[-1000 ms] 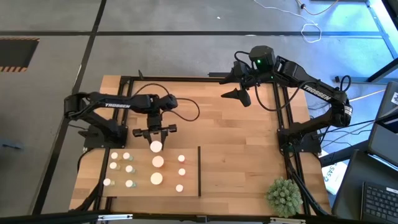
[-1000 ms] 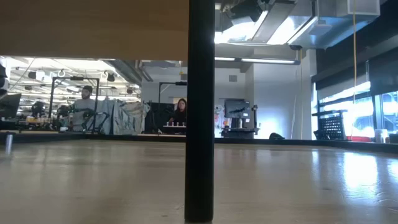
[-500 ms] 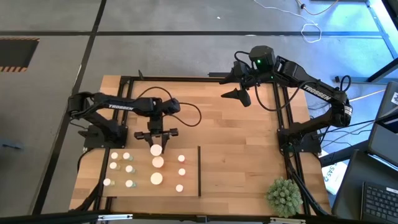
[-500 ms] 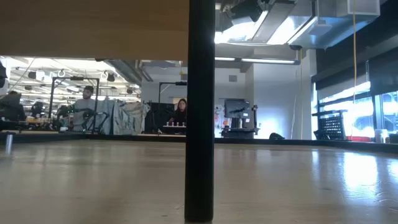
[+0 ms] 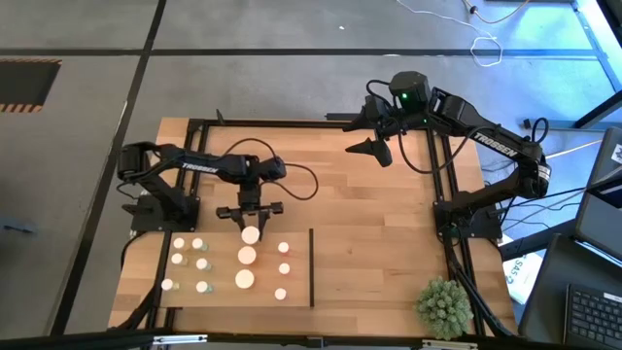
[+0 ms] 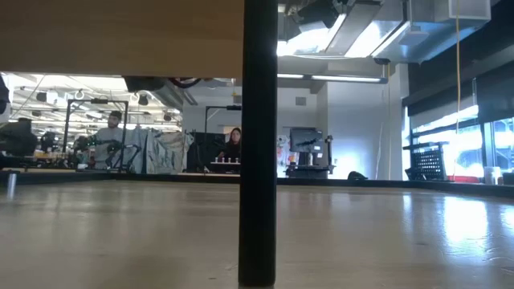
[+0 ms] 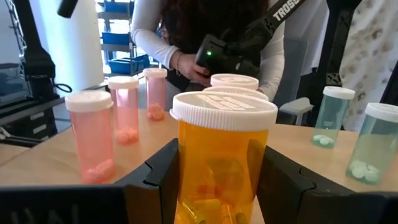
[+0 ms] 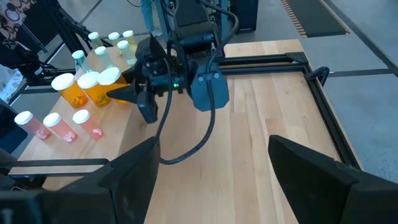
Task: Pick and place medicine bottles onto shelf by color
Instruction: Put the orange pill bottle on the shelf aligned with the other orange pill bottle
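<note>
Left gripper (image 5: 251, 220) clamped on a wide orange bottle (image 7: 222, 163), white cap (image 5: 252, 234) up, fingers (image 7: 163, 169) pressing both sides of its body. It sits at the shelf's (image 5: 296, 292) 12 o'clock edge, with two more wide orange bottles (image 5: 247, 255) lined up toward 6 o'clock from it. Three small pink bottles (image 7: 92, 135) stand at 3 o'clock of that line, near the dark divider (image 5: 311, 267). Greenish bottles (image 5: 201, 263) and small white-capped ones cluster at 9 o'clock on the shelf; all upright. Clock directions taken from the overhead view. Right gripper (image 5: 374, 148) parked well apart at the table's (image 5: 389, 253) 1 o'clock corner, fingers spread, nothing between them. Spiky green plant ball (image 5: 445, 305) at the table's 5 o'clock corner. A person's white sleeve (image 7: 148, 37) shows behind the bottles in the left wrist view.
</note>
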